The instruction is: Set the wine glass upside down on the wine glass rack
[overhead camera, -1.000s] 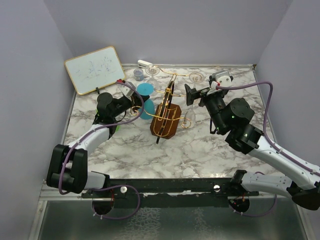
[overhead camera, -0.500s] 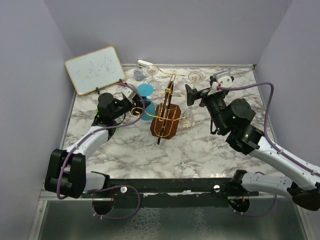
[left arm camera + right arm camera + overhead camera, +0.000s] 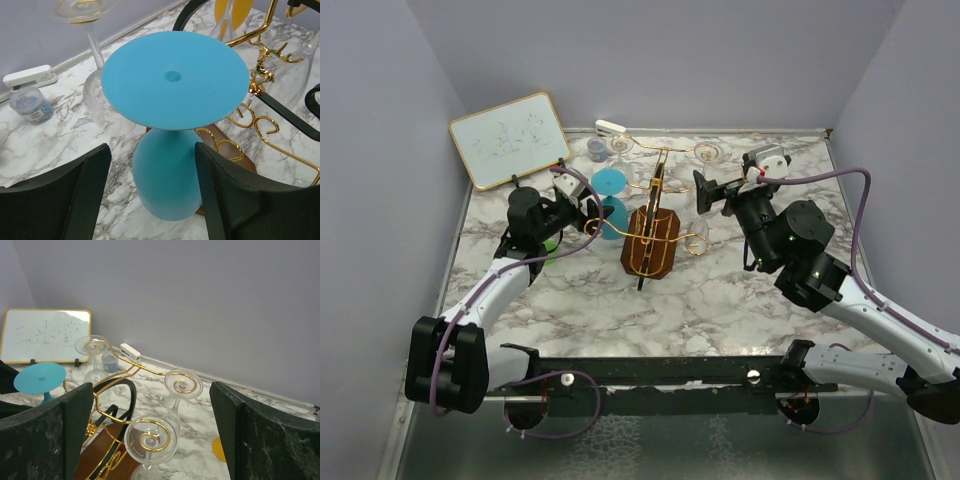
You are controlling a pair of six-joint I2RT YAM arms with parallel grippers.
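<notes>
The blue wine glass (image 3: 611, 186) hangs upside down, foot up and bowl down, on a left arm of the gold wire wine glass rack (image 3: 651, 243). In the left wrist view its flat foot (image 3: 175, 80) fills the middle and its bowl (image 3: 165, 185) sits between my fingers with a gap on the left side only. My left gripper (image 3: 582, 208) (image 3: 151, 150) is open and touches nothing. My right gripper (image 3: 706, 190) (image 3: 150, 387) is open and empty, on the rack's right side above two clear glasses (image 3: 149, 437) (image 3: 183, 382) that hang foot up.
A third clear glass (image 3: 92, 346) hangs at the rack's far arm. A whiteboard (image 3: 510, 138) leans at the back left. A white stapler (image 3: 610, 127) and a small blue jar (image 3: 596, 149) lie by the back wall. A yellow wine glass stands on the marble.
My left gripper has opened off the blue glass and drawn back a little to the left, leaving the glass on the rack. The right gripper stayed open.
</notes>
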